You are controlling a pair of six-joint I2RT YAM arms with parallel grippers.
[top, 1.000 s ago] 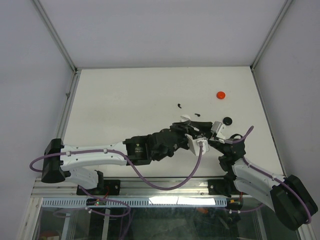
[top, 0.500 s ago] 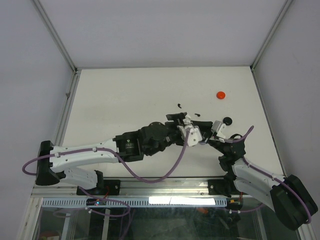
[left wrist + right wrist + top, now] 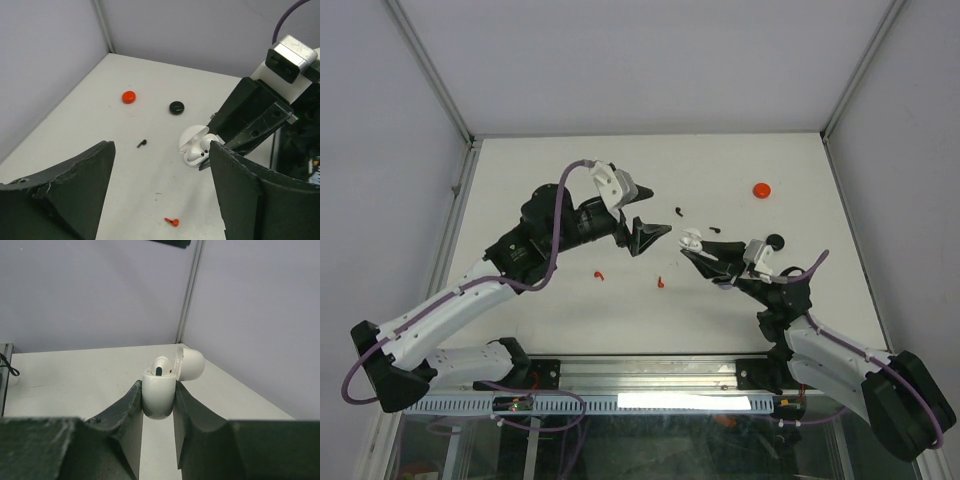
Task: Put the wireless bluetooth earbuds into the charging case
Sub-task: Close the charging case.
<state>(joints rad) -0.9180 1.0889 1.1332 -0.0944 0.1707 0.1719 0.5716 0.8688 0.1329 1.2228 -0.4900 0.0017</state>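
The right jaws are clenched on the white charging case (image 3: 159,402), 1 dark finger (image 3: 125,410) pressed to each flank. The case stands upright with its lid (image 3: 191,363) swung open to the far side, and a white earbud (image 3: 161,365) sits in it. Whether a 2nd bud lies beside it cannot be made out, but the case is clear of the table. It is right of the table's middle.

The left jaws are released, gaping wide and grasping nothing. They hang above the table just left of the case and point toward it.

On the white table (image 3: 540,180), 2 red earbuds lie near of the left jaws, one (image 3: 598,274) to the left and the other (image 3: 661,281) near the case. 2 black earbuds lie apart from each other, one (image 3: 678,210) far of the case and one (image 3: 713,230) just right of it. A round black case (image 3: 775,241) sits to the right, close to the right arm's wrist, and a round red case (image 3: 761,189) lies farther off, well apart, toward the far right corner.

The table is matt, bare elsewhere and closed in by pale grey walls (image 3: 620,60), with aluminium posts (image 3: 430,70) rising from the 2 far corners. A metal rail (image 3: 650,372) runs along the near edge and carries both arm bases.

In the left wrist view the fingers are cut off by the lower edge. The right arm's body hides part of the table behind the case there. The earbuds on the table are too small to show any detail.
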